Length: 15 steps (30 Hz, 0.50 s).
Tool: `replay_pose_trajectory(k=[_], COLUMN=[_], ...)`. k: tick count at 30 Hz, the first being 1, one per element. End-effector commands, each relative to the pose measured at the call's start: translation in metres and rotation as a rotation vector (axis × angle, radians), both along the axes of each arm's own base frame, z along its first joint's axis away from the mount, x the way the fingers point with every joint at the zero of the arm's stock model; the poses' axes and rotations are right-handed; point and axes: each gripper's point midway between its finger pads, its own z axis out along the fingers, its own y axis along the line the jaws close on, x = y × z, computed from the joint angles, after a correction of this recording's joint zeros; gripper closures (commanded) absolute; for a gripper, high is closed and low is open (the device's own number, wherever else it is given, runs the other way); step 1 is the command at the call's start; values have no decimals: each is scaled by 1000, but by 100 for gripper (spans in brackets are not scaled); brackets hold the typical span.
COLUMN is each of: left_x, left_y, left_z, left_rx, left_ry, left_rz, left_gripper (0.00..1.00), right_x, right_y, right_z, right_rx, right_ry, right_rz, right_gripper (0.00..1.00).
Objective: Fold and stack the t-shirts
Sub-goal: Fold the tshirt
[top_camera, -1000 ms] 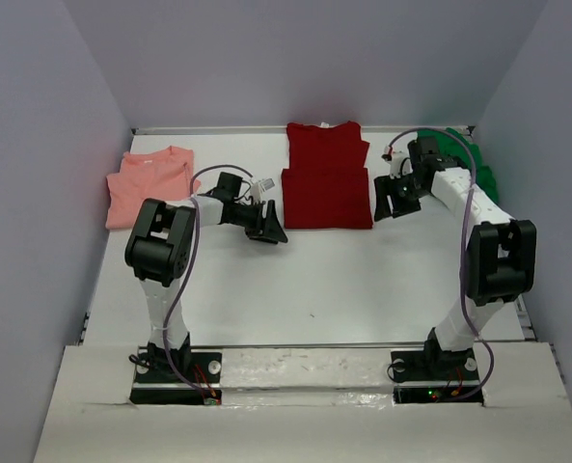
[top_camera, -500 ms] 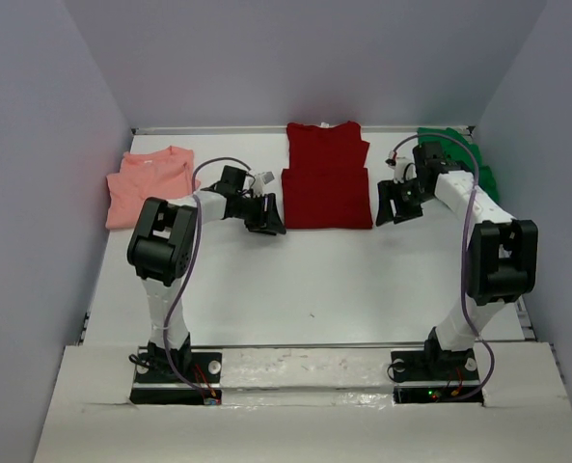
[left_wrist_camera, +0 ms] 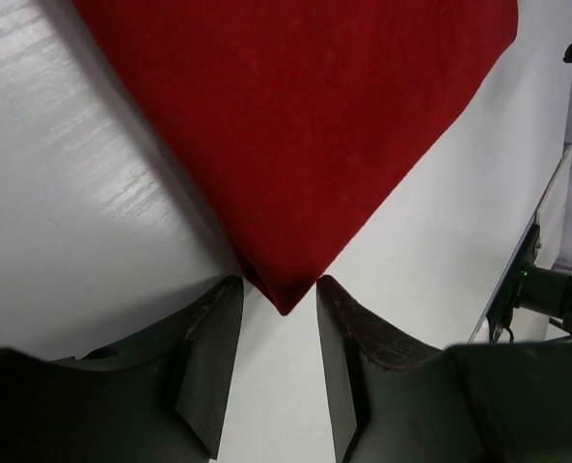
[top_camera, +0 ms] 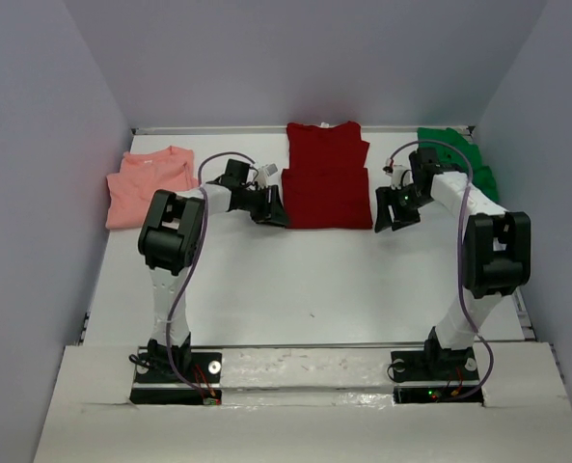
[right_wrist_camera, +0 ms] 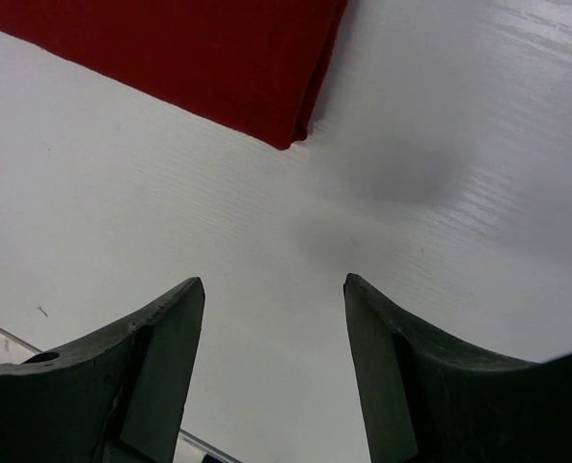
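From above, the dark red t-shirt (top_camera: 326, 178) lies folded flat at the far middle of the white surface (top_camera: 305, 289). The salmon pink t-shirt (top_camera: 150, 185) lies far left, well apart from it, and the bright green t-shirt (top_camera: 462, 152) lies far right, partly hidden behind the right arm. The left gripper (top_camera: 272, 208) sits at the red shirt's near-left corner and the right gripper (top_camera: 391, 212) just beside its near-right corner. In the left wrist view, the fingers (left_wrist_camera: 211, 357) stand apart, and the tip of the red corner pokes into the gap between them, unclamped. In the right wrist view, the fingers (right_wrist_camera: 160, 357) are spread wide over bare surface, with the red corner ahead of them and apart.
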Motion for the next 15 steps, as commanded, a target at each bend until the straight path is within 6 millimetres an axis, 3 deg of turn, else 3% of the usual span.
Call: replay_pose_trajectory(k=[1, 8, 15], left_x=[-10, -17, -23], left_y=[2, -9, -8], left_z=[-35, -38, -41], left_rx=[84, 92, 147], left_ry=[67, 66, 43], left_rz=[5, -27, -44], left_gripper=[50, 54, 57], right_x=[17, 22, 30], right_y=[-1, -6, -11], right_z=[12, 11, 3], right_rx=[12, -1, -11], right_ry=[-56, -62, -57], right_rz=[4, -5, -16], right_gripper=[35, 35, 35])
